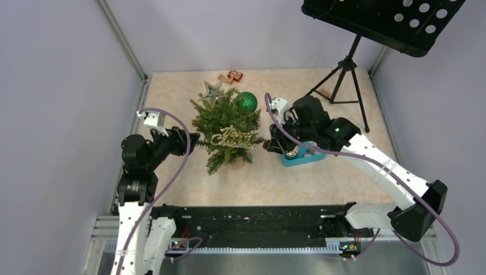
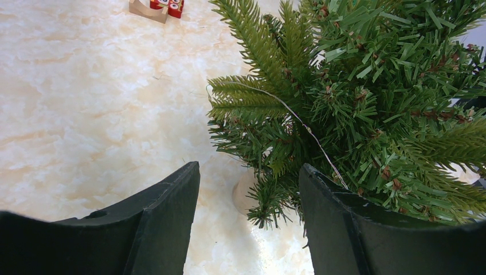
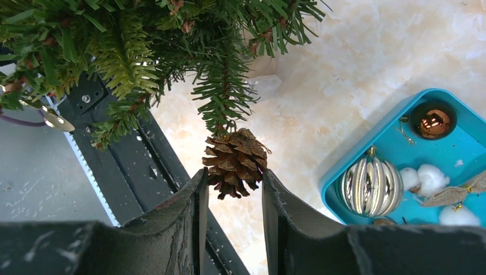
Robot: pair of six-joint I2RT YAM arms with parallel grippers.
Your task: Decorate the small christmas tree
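A: Entry, counts only. Trees?
B: One small christmas tree [image 1: 228, 134]. On it are one silver star [image 1: 212, 91], one green ball [image 1: 247, 101] and one gold "Merry Christmas" sign [image 1: 232, 138].
A: Cones?
B: One pine cone [image 3: 235, 162], at the tree's lower right branch tips.
A: Right of the tree?
B: One teal tray [image 1: 304, 160]. In it are two balls, one ribbed silver ball [image 3: 369, 186] and one bronze ball [image 3: 432, 120]. Also three cotton puffs [image 3: 431, 177] and one burlap bow [image 3: 453, 196], partly cut off.
A: Behind the tree?
B: One red gift ornament [image 1: 235, 75], one tan block [image 1: 223, 79], one music stand [image 1: 344, 74].
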